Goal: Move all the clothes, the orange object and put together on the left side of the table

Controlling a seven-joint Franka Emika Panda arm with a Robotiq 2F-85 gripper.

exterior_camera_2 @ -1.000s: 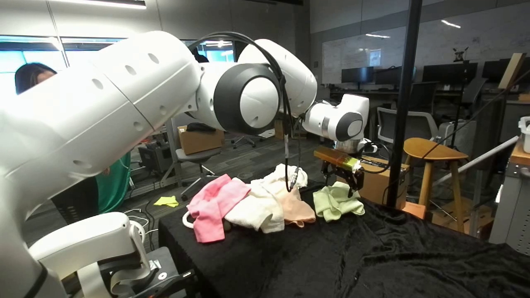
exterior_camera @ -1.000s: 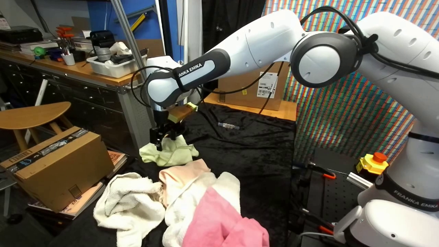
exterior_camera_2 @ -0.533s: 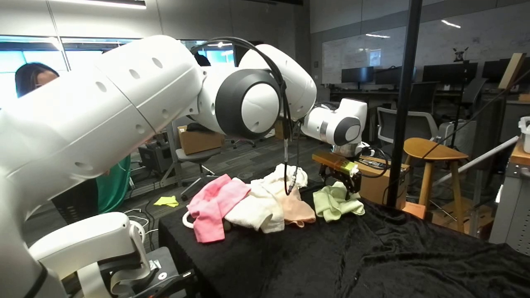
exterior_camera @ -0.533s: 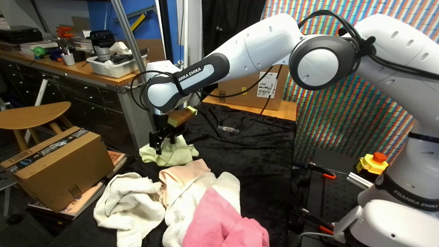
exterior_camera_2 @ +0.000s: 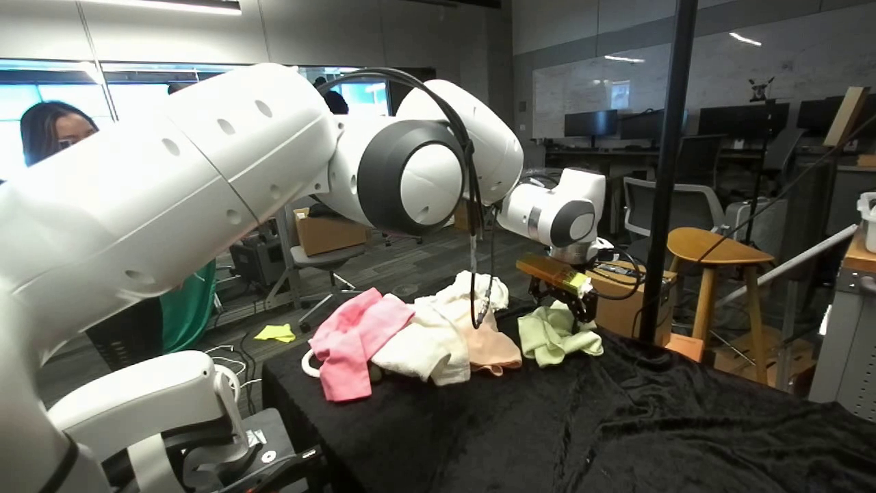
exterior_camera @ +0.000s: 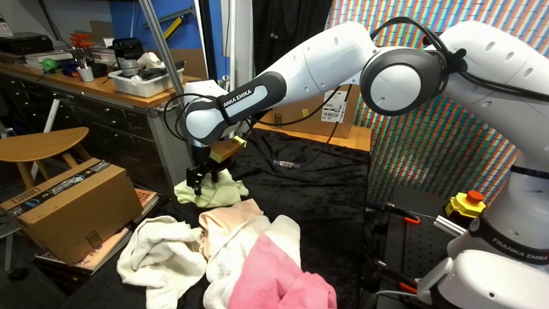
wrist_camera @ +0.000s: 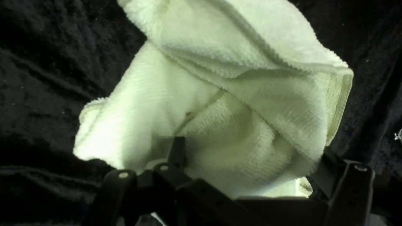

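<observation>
Pale yellow-green plush cloth (wrist_camera: 216,91): directly beneath my pincer (exterior_camera: 206,185), crumpled; whether I touch it, I cannot tell.
Pincer: jaws spread wide apart over that cloth.
Peach-coloured smooth cloth (exterior_camera: 231,216): just beside the yellow-green one, next nearest my pincer.
Cream-white rumpled towel (exterior_camera: 158,257) and white fuzzy towel (exterior_camera: 227,262): farther from my pincer.
Bright pink smooth cloth (exterior_camera: 272,274): partly over the white towel, farthest from my pincer.
Black velvet-covered tabletop (exterior_camera: 313,201): under my pincer and every cloth.
</observation>
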